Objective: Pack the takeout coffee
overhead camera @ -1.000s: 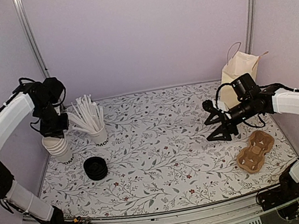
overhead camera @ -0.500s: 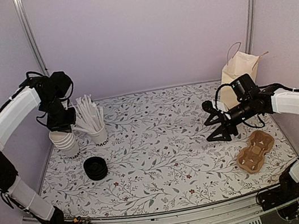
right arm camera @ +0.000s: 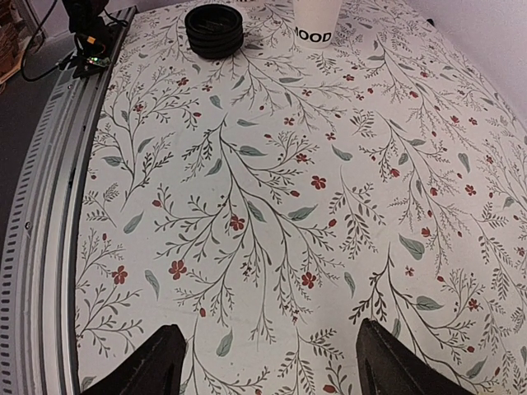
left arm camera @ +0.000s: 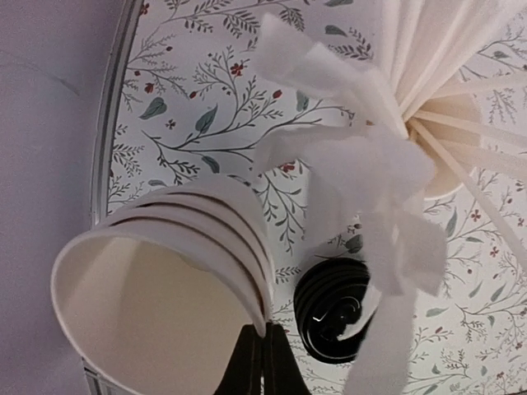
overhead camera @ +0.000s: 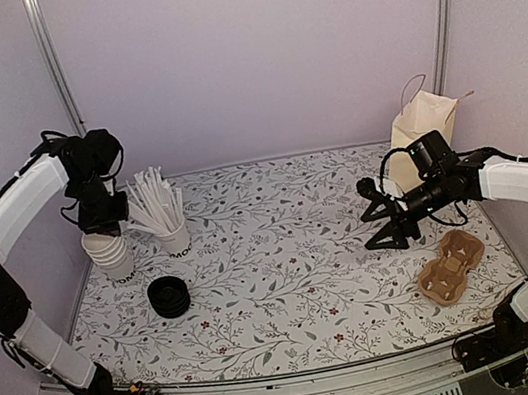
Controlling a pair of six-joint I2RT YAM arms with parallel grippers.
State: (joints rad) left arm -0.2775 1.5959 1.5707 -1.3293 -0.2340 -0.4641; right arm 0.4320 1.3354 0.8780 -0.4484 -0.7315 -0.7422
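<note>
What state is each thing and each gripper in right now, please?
Cup stack, upright, nested, lidless.
Stick cup, upright, full of sticks.
Black lids, stacked flat.
Paper bag, standing upright.
Cup carrier, lying flat, empty.
Left gripper, shut at the top cup's rim.
Right gripper, open, empty.

The flowered counter (overhead camera: 285, 265) carries stacked cups (overhead camera: 112, 255), a cup of sticks (overhead camera: 175, 238), black lids (overhead camera: 168, 297), a cardboard carrier (overhead camera: 450, 268), a paper bag (overhead camera: 422, 125).
</note>
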